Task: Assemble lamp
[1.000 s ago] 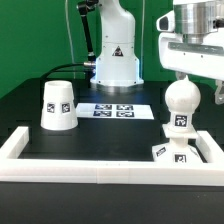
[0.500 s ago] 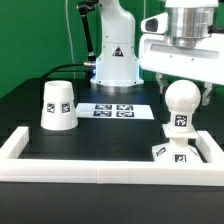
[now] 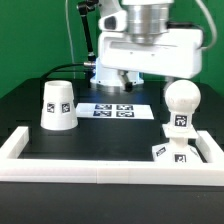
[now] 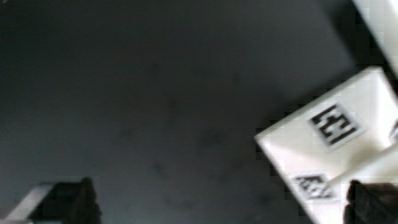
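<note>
The white cup-shaped shade [image 3: 57, 105] stands mouth down on the black table at the exterior view's left. The round-headed bulb [image 3: 181, 104] stands upright on the flat square base [image 3: 171, 153] at the exterior view's right. My gripper [image 3: 120, 82] hangs above the table's middle, to the left of the bulb and clear of it. In the wrist view my gripper [image 4: 219, 205] is open and empty over dark table. Both fingertips [image 4: 63, 200] show, far apart. A white tagged piece [image 4: 338, 130] lies beside one finger; I cannot tell which part it is.
The marker board [image 3: 115, 111] lies flat on the table. The long white rail frame [image 3: 100, 166] runs along the front and up both sides. The robot's white pedestal [image 3: 115, 62] stands at the back.
My arm has swung away from the bulb toward the exterior view's left and now hangs over bare table. The bulb, base and shade have not moved.
</note>
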{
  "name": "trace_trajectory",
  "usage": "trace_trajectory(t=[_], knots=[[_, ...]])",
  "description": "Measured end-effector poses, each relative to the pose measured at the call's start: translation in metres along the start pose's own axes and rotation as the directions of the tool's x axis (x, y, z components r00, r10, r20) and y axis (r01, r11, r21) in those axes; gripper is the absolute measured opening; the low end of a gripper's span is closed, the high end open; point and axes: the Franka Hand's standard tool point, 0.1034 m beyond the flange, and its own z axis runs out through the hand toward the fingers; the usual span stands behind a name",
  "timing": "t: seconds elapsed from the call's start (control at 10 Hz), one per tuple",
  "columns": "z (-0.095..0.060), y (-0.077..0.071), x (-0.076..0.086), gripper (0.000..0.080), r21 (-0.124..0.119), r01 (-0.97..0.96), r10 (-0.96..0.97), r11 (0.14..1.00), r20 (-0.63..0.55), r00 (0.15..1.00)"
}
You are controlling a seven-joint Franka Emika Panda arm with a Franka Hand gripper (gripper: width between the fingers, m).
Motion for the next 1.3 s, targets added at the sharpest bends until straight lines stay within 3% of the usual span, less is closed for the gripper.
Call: trace_trajectory(t=[0.5, 0.8, 1.0, 1.2, 1.3], knots=[[0.002, 0.000, -0.002, 0.0698, -0.001, 0.029, -0.029, 1.000, 0.002, 1.000], [0.000, 0.060, -0.007, 0.0698, -0.008, 0.179, -0.179, 0.984, 0.004, 0.984], [-0.001, 0.084, -0.005, 0.0698, -0.005, 0.230, -0.230, 0.973, -0.038, 0.972], [-0.004, 0.114, -0.002, 0.0698, -0.016, 0.301, -0.301, 0.953, -0.089, 0.949], [-0.007, 0.120, 0.001, 0.0698, -0.014, 0.297, -0.297, 0.955, -0.096, 0.950]])
